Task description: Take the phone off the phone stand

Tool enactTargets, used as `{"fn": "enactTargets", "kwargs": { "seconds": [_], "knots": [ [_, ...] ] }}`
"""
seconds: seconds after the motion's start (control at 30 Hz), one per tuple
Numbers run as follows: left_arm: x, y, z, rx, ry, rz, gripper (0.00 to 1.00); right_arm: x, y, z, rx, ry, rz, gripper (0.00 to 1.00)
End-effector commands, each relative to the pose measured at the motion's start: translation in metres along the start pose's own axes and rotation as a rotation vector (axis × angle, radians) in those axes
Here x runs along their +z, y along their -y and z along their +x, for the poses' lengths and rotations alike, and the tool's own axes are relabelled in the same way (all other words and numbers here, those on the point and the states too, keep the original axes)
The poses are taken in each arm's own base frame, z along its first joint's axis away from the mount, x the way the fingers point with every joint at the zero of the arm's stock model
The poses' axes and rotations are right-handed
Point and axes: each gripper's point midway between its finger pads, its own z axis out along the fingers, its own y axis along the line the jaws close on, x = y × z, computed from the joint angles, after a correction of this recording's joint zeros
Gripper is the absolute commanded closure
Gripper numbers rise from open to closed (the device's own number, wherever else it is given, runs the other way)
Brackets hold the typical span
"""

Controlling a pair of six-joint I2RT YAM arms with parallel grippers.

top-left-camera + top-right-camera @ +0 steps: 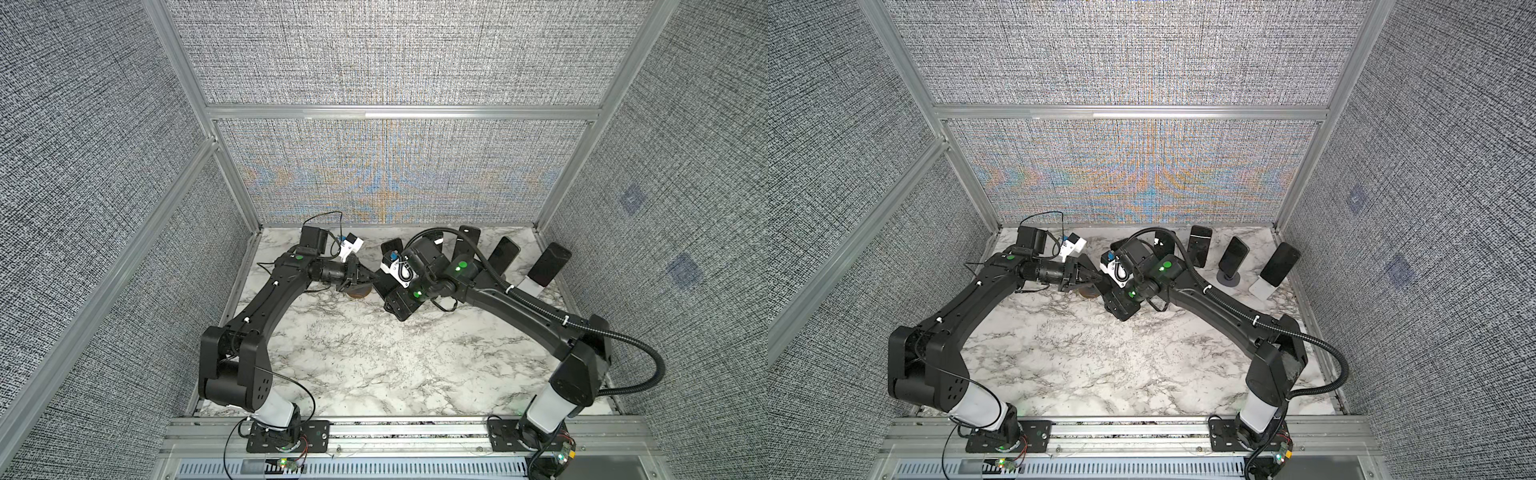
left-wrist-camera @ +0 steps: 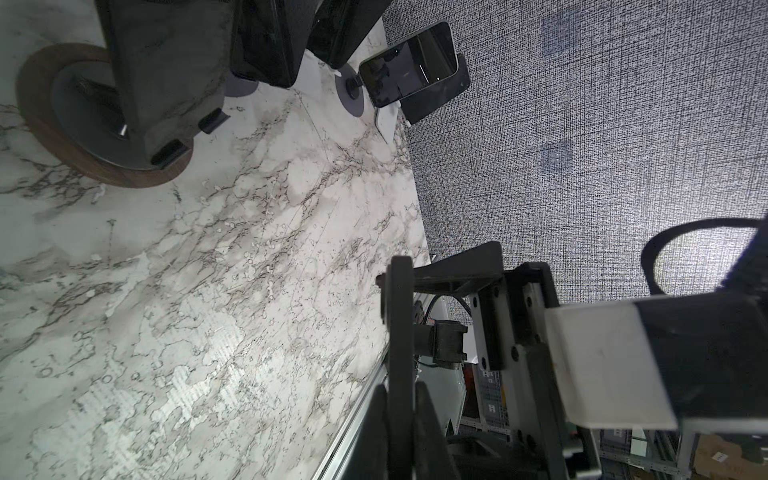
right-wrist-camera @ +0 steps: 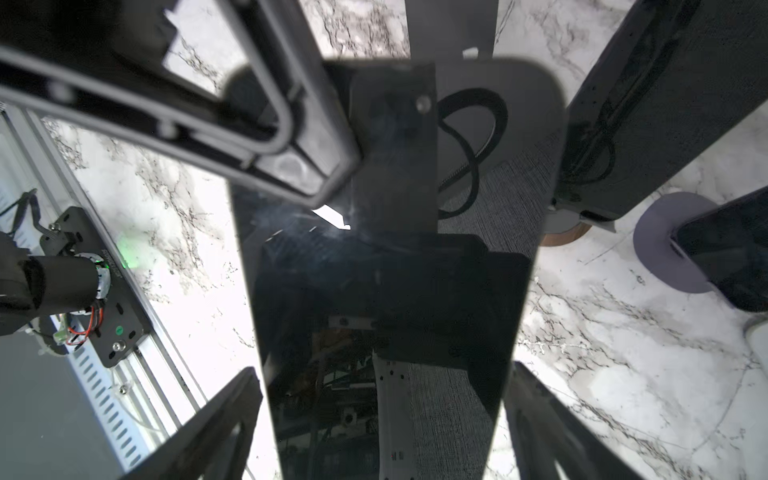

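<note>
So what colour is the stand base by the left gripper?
The stand base is brown-rimmed with a grey centre; clearest in the left wrist view.

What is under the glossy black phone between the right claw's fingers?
White marble tabletop shows past both long edges of the glossy black phone. Directly beneath is covered, but the left claw holds the phone clear of the table.

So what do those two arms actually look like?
The left arm and right arm are matte black, with curved links, a white section near each base and green lights at the joints. A ribbed black hose is tied along the right arm with white ties; a thin black wire trails the left. Gripper fingers are black wedges.
</note>
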Motion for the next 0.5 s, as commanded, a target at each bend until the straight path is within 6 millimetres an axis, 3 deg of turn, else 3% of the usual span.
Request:
{"fn": "enactTargets", "kwargs": {
  "seconds": [0.0,0.23,0.4,0.47],
  "knots": [
    [-0.001,0.006,0.002,0.034,-0.013,0.022,1.00,0.001,0.002,0.004,0.007,-0.030,0.014,0.15],
    [-0.001,0.006,0.002,0.040,-0.011,0.015,1.00,-0.003,0.012,0.000,0.016,-0.002,0.076,0.28],
    [0.000,0.004,0.001,0.036,-0.008,0.015,1.00,-0.002,0.013,-0.006,0.026,0.031,0.079,0.48],
    [0.001,0.003,0.000,0.039,-0.006,0.013,1.00,-0.002,0.015,-0.008,0.032,0.042,0.087,0.49]
  ]
}}
